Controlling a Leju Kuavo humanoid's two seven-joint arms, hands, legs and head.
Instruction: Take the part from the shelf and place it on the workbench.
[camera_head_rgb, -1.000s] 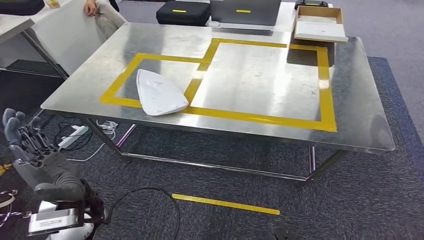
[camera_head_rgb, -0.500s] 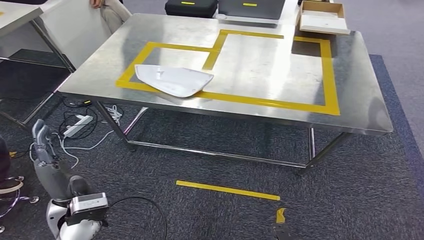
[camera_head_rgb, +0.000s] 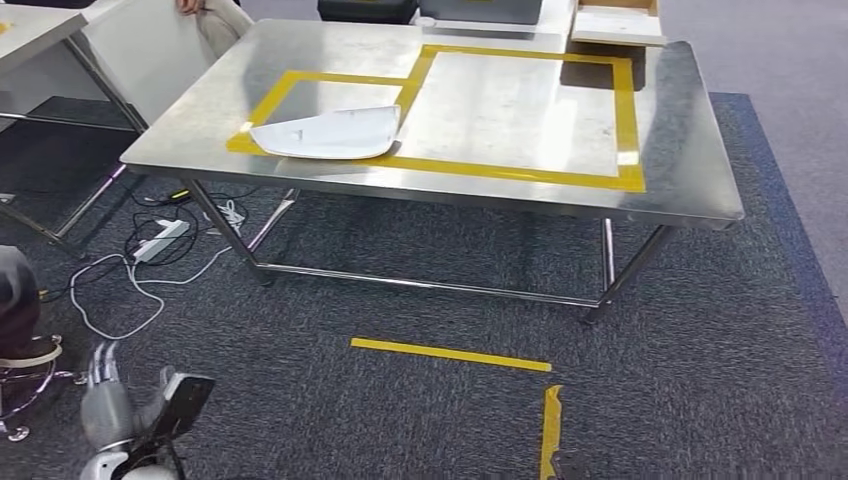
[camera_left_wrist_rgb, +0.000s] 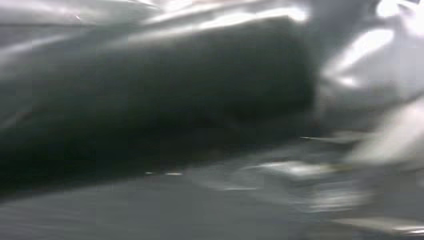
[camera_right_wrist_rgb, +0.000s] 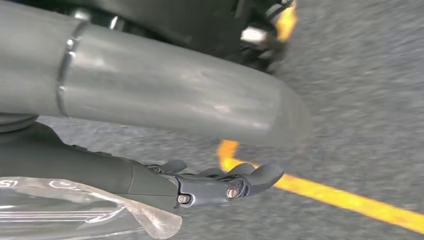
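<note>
A dark grey carpet (camera_head_rgb: 700, 380) covers the floor, and on it a steel workbench (camera_head_rgb: 680, 150) is seen in the head view, its top marked with yellow tape outlines (camera_head_rgb: 520, 170). The white part (camera_head_rgb: 325, 135) is laid flat on the workbench near its front left corner, resting across the tape of the smaller outline. A cardboard box (camera_head_rgb: 615, 22) is set at the far edge of the bench, with dark cases (camera_head_rgb: 365, 10) beside it. Two yellow tape strips (camera_head_rgb: 450, 354) are stuck to the carpet in front of the bench, and white cables with a power strip (camera_head_rgb: 160, 240) lie below its left side. The left hand (camera_head_rgb: 105, 400) is hung low at the robot's side with nothing in it and the fingers apart. In the right wrist view, the right hand (camera_right_wrist_rgb: 220, 185) is seen above the carpet; whether its fingers are spread or closed cannot be told.
</note>
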